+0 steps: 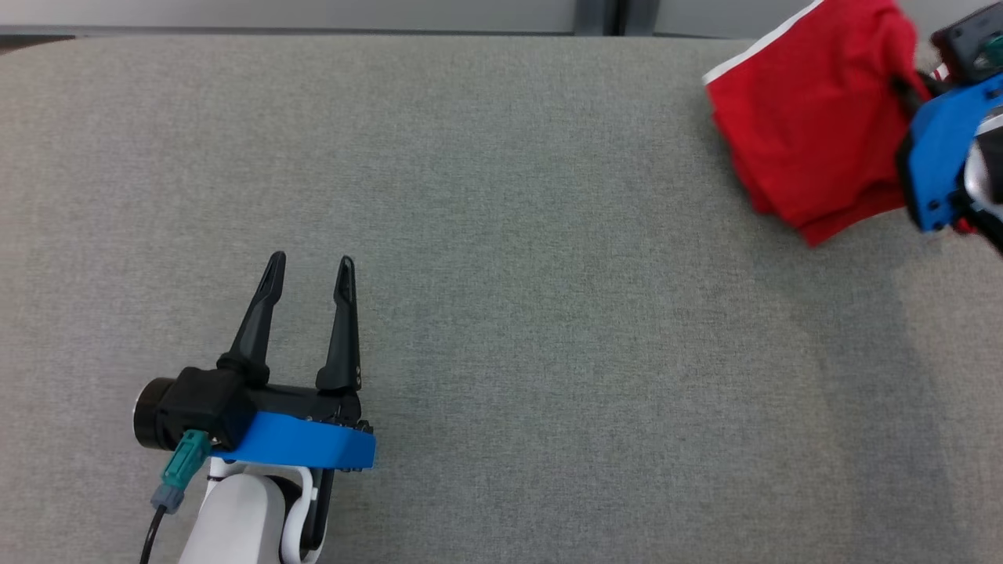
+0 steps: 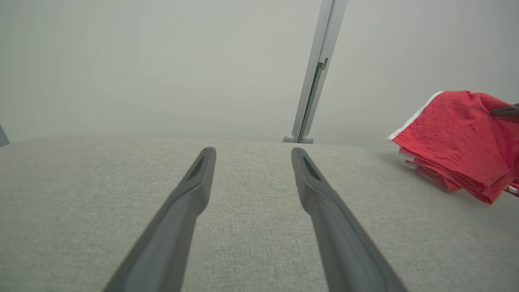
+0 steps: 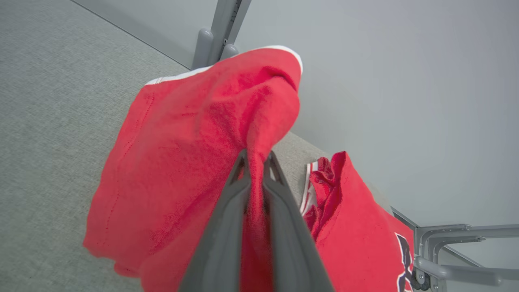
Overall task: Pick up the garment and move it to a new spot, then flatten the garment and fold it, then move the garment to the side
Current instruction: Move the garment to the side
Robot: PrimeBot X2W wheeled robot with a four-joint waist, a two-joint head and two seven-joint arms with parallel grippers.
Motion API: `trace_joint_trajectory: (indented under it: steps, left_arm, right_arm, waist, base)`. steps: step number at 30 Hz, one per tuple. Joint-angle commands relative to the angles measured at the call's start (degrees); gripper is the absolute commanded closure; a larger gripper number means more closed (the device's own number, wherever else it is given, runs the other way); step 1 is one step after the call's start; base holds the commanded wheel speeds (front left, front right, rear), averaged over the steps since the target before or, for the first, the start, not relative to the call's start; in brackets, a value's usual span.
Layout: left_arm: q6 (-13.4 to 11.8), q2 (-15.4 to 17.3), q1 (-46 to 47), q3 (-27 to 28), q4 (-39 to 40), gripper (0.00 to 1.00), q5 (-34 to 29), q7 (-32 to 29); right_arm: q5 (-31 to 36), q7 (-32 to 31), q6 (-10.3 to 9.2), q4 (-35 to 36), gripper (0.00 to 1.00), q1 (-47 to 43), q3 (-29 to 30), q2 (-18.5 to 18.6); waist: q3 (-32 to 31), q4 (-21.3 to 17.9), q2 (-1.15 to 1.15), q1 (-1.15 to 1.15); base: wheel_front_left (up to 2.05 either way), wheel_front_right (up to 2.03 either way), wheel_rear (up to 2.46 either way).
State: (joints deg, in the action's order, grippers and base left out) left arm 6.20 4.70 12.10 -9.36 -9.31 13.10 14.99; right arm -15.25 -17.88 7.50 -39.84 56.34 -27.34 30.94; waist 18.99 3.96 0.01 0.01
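The garment point(image 1: 815, 125) is red with white trim and is held folded in layers at the table's far right corner. In the right wrist view the garment point(image 3: 182, 162) is lifted in a fold, and my right gripper point(image 3: 256, 160) is shut on that fold, fabric pinched between the two fingers. In the head view the right gripper point(image 1: 913, 90) reaches in from the right edge on its blue mount. My left gripper point(image 1: 311, 270) rests open over the near left of the table, far from the cloth. The left wrist view has the left gripper point(image 2: 252, 156) empty and the garment point(image 2: 458, 142) at its right edge.
A grey fabric-covered table point(image 1: 501, 313) spans the head view. A grey upright post point(image 2: 318, 69) stands behind its far edge against a pale wall. A metal frame point(image 3: 454, 247) shows at the right wrist view's lower right.
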Motion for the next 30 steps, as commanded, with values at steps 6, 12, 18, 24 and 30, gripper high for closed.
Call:
trace_joint_trajectory:
  steps: [6,12,18,24,30]
  left_arm:
    - [0.5,0.1,3.6,-1.4,2.0,0.0,-1.1,0.2]
    - [0.8,0.5,7.0,-2.6,4.4,0.0,-2.1,0.2]
    - [0.9,1.6,8.8,-3.6,6.5,0.0,-2.8,0.2]
    - [1.0,2.7,9.6,-4.7,6.9,0.0,-3.1,-0.1]
    - [1.0,3.6,9.8,-5.5,6.5,0.0,-2.8,-0.6]
  right_arm:
    - [0.1,2.6,-0.01,-0.3,1.0,5.0,1.2,7.3]
    - [2.5,4.9,-0.01,-0.6,1.0,7.0,3.0,14.6]
    - [5.5,5.3,-0.02,-1.5,1.0,5.1,4.9,20.3]
    - [11.9,4.9,-0.03,-4.4,1.0,2.4,8.8,21.8]
    - [18.9,8.6,-0.02,-4.9,0.0,0.5,15.4,19.0]
  waist:
    - [5.6,-0.9,-0.01,-0.01]
    - [10.7,-0.7,-0.01,-0.01]
    - [13.7,-1.3,-0.01,-0.01]
    - [14.7,-2.1,-0.01,-0.01]
    - [13.9,-2.3,-0.01,-0.01]
  base:
    - [0.0,0.0,0.0]
    - [0.0,0.0,0.0]
    - [0.0,0.0,0.0]
    - [0.0,0.0,0.0]
    - [0.0,0.0,0.0]
